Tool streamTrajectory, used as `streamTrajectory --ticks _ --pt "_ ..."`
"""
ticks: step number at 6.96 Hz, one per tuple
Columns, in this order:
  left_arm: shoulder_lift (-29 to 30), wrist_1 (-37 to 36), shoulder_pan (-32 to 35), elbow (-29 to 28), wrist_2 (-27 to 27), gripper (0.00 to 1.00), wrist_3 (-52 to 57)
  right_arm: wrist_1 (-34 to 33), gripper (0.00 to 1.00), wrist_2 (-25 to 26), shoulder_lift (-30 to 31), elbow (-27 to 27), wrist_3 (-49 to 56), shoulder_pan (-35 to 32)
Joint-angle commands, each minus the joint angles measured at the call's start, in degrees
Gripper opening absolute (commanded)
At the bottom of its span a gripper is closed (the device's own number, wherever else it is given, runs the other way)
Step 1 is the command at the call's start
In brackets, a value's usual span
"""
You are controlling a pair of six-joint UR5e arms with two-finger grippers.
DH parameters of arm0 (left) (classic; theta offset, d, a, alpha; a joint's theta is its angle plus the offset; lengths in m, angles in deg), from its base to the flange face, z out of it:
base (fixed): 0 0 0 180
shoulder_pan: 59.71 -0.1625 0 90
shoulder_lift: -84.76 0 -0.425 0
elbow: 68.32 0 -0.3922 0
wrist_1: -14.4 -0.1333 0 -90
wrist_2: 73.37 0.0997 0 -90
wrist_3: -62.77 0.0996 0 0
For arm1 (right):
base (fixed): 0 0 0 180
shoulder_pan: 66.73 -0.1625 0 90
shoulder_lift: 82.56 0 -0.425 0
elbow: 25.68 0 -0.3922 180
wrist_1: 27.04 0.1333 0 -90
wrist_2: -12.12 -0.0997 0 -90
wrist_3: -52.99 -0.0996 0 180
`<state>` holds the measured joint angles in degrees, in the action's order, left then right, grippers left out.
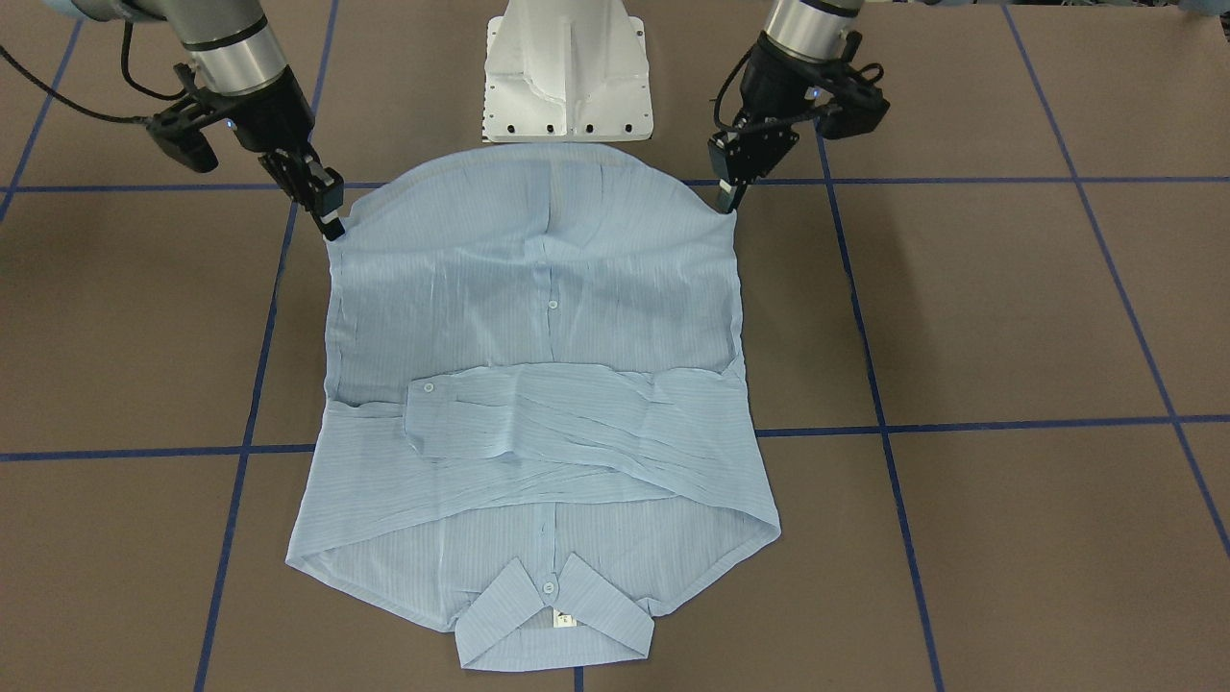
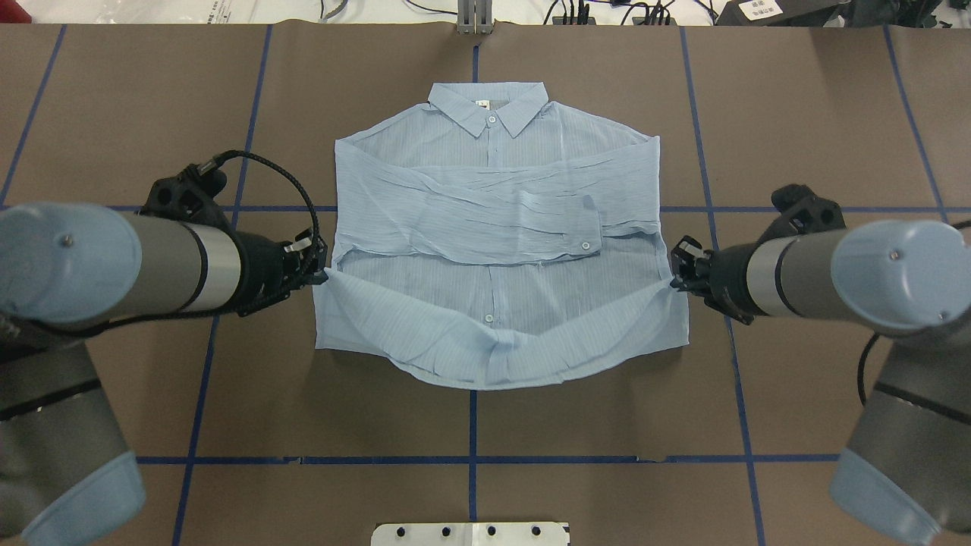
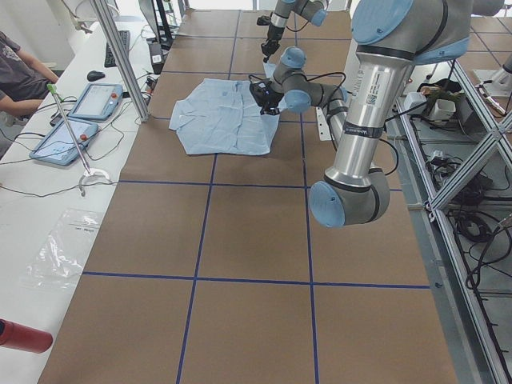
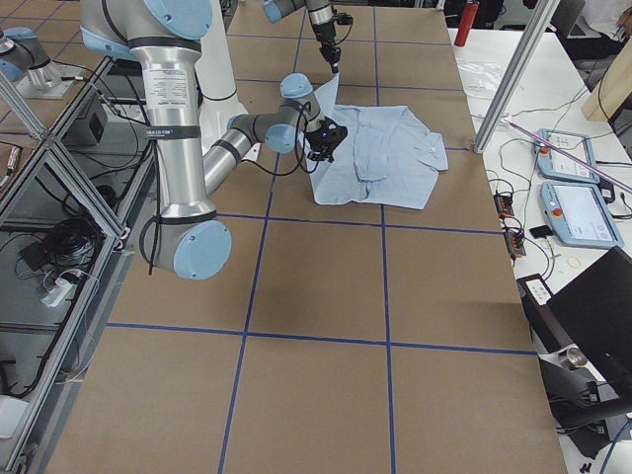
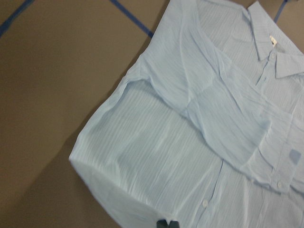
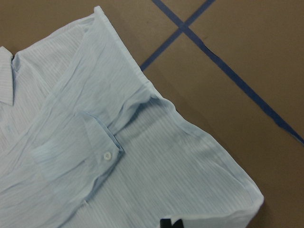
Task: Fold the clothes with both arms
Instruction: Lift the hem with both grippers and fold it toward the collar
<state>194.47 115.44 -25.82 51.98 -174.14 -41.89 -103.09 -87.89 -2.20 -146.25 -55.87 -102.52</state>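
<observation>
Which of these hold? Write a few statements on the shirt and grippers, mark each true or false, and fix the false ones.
1. The shirt has its collar on the side away from the base. True.
2. Its sleeves stick out sideways. False: they lie folded across the chest.
3. The left gripper and right gripper each pinch a bottom corner of the shirt. True.
4. The shirt lies with its buttons down. False: they face up.
</observation>
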Motion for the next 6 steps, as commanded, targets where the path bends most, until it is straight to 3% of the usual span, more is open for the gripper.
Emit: streamTrajectory --ticks 1,4,6 --pt "5.9 2.9 7.6 -11.5 -4.3 0.0 4.7 -4.0 0.0 -5.1 -13.0 13.5 8.3 -9.0" --pt "11.1 19.5 11.8 -31.3 -4.3 0.0 4.8 -3.8 0.0 -5.2 -21.0 27.0 15.1 -13.9" --pt "19.1 27.6 13.4 -48.1 -4.3 0.0 5.0 -3.5 0.0 -5.2 -27.3 39.1 16.4 -14.8"
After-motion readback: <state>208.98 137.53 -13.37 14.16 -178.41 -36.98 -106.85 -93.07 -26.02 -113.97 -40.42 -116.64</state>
